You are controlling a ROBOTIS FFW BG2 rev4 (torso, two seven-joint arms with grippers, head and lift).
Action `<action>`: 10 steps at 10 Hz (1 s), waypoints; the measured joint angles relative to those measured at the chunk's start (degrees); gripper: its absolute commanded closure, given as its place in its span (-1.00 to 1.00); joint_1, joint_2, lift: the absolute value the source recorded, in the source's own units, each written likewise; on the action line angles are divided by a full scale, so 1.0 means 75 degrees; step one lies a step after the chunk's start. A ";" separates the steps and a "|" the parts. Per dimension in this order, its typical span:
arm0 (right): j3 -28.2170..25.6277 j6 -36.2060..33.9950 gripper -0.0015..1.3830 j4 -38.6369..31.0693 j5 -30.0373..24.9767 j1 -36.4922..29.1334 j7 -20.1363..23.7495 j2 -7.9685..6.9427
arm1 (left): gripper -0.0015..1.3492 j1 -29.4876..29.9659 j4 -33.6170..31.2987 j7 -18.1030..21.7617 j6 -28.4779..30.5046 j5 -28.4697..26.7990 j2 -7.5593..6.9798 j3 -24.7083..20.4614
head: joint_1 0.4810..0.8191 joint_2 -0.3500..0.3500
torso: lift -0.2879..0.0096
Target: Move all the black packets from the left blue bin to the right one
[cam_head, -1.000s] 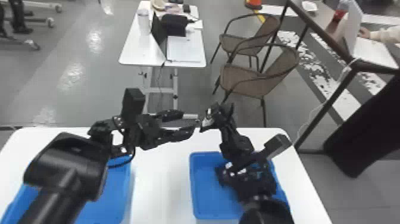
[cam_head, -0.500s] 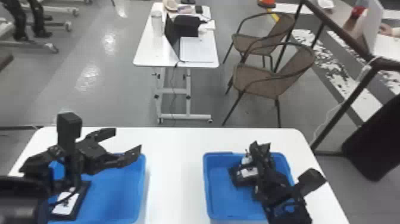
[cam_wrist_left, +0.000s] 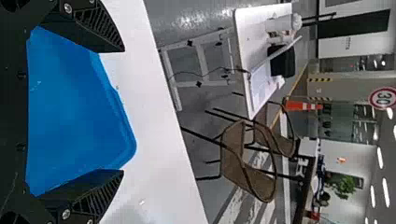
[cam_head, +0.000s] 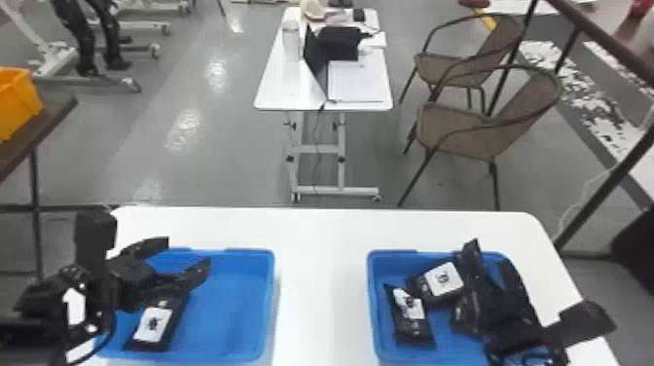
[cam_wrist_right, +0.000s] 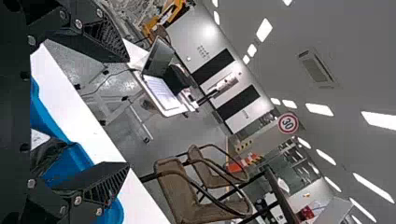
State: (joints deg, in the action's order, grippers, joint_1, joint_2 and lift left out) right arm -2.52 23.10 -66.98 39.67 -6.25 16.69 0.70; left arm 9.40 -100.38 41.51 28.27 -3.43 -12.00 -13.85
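Note:
In the head view my left gripper is open above the left blue bin, where a black packet with a white label lies below it. The right blue bin holds black packets, one at its left side and another farther back. Over that bin's right part my right gripper stands open, its arm hiding what is beneath. The left wrist view has the left gripper with bin floor behind its spread fingers. In the right wrist view a packet lies beside the right gripper.
A white table carries both bins, with bare tabletop between them and behind them. Beyond it stand a smaller white table with a laptop, and two brown chairs. An orange crate sits at the far left.
The grippers were close together behind the bins a second ago; the left has since gone back left over its bin, the right over to the right bin. The head view has shifted too.

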 measured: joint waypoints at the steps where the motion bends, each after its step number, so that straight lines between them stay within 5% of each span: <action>1: 0.0004 0.0002 -0.69 -0.0272 0.0053 -0.0121 0.0001 0.0000 | -0.82 0.0125 -0.0007 -0.0004 0.0124 -0.0359 0.0333 -0.0268 | 0.27 0.09 | 0.94; 3: 0.0025 0.0003 -0.69 -0.0519 0.0112 -0.0228 0.0019 0.0000 | -0.82 0.0268 -0.0001 -0.0014 0.0654 -0.1189 0.0897 -0.0607 | 0.27 0.14 | 0.94; 4: 0.0030 0.0002 -0.69 -0.0535 0.0129 -0.0243 0.0038 0.0000 | -0.82 0.0297 0.0007 -0.0066 0.1082 -0.1547 0.1019 -0.0652 | 0.27 0.18 | 0.94; 10: 0.0068 -0.0099 -0.69 -0.0419 0.0312 -0.0245 0.0202 0.0000 | -0.81 0.0042 0.0055 -0.0518 0.2558 -0.2754 0.0819 -0.0218 | 0.27 0.33 | 0.94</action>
State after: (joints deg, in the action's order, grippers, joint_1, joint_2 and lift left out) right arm -2.01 22.35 -70.12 42.01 -8.08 18.20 0.70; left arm 9.72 -99.97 37.63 47.45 -24.09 -5.86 -15.48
